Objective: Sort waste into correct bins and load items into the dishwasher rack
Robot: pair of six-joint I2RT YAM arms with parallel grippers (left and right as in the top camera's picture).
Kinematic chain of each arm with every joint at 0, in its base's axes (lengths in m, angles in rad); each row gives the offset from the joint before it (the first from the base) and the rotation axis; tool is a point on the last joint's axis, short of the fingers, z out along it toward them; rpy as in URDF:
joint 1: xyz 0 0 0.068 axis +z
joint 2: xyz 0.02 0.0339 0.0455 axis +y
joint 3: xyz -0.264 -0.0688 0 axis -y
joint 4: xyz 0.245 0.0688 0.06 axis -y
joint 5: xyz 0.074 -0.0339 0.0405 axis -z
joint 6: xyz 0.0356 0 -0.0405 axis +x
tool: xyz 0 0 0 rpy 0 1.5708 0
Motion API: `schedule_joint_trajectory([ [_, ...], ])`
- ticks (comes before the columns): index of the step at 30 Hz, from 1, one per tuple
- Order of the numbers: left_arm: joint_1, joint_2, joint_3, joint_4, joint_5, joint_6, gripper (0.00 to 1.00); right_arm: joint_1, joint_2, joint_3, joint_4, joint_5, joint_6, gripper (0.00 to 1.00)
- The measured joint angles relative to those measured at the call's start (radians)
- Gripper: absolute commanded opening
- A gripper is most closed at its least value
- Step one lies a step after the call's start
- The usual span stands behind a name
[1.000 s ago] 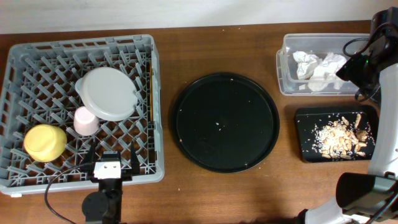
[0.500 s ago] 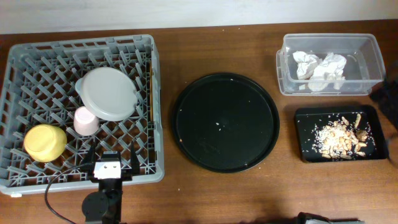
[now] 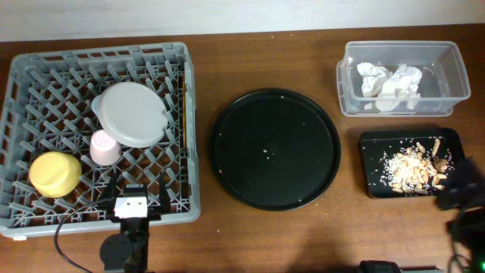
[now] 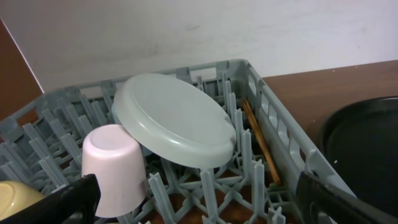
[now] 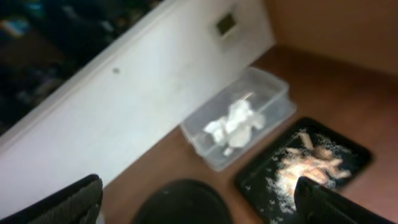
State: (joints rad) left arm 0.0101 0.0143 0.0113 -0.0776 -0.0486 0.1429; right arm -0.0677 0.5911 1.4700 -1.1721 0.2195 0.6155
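The grey dishwasher rack [image 3: 98, 53] holds the pale grey plate [image 3: 130, 114], the pink cup [image 3: 104, 146] upside down, the yellow bowl [image 3: 54, 172] and the chopsticks [image 3: 184, 106] along its right wall. My left gripper [image 3: 138, 199] is open and empty over the rack's front edge. In the left wrist view it [image 4: 199, 208] faces the cup [image 4: 115, 165], plate [image 4: 174, 127] and chopsticks [image 4: 261, 143]. The clear tub [image 3: 447, 76] holds white napkins [image 3: 390, 82]. The black rectangular tray [image 3: 371, 148] holds food scraps [image 3: 415, 165]. My right gripper [image 5: 199, 208] is open and empty, high above the table. The light-blue cup peeks out from under the plate.
The large round black tray [image 3: 274, 149] lies mid-table with a few crumbs. My right arm [image 3: 464, 186] shows as a dark blur at the lower right edge. The right wrist view shows the tub [image 5: 273, 99], the scrap tray [image 5: 255, 180] and a white wall.
My right arm has left the spot over the clear tub and pulled back to the lower right edge, so the tub and tray show in full. The left arm has not moved.
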Motion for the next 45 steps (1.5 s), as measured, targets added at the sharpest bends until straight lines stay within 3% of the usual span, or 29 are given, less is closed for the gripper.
schedule_joint_trajectory([
  [5,0.000,0.000,0.000,0.000,0.000,0.000,0.99,0.057,-0.260,-0.459,0.271,-0.080,-0.070,0.99],
  [12,0.000,0.000,0.000,0.000,0.000,0.000,1.00,0.101,-0.519,-0.941,0.665,-0.232,-0.213,0.99],
  [23,0.000,-0.001,0.000,0.000,0.000,0.000,0.99,0.101,-0.575,-1.392,1.256,-0.360,-0.257,0.99],
  [34,0.000,-0.001,0.000,0.000,0.000,0.000,0.99,0.102,-0.576,-1.456,1.289,-0.197,-0.257,0.99],
  [39,0.000,-0.001,0.000,0.000,-0.001,0.000,0.99,0.102,-0.576,-1.456,1.202,-0.140,-0.270,0.99],
  [45,0.000,-0.001,0.000,0.000,0.000,0.000,0.99,0.102,-0.576,-1.456,1.100,-0.188,-0.440,0.99],
])
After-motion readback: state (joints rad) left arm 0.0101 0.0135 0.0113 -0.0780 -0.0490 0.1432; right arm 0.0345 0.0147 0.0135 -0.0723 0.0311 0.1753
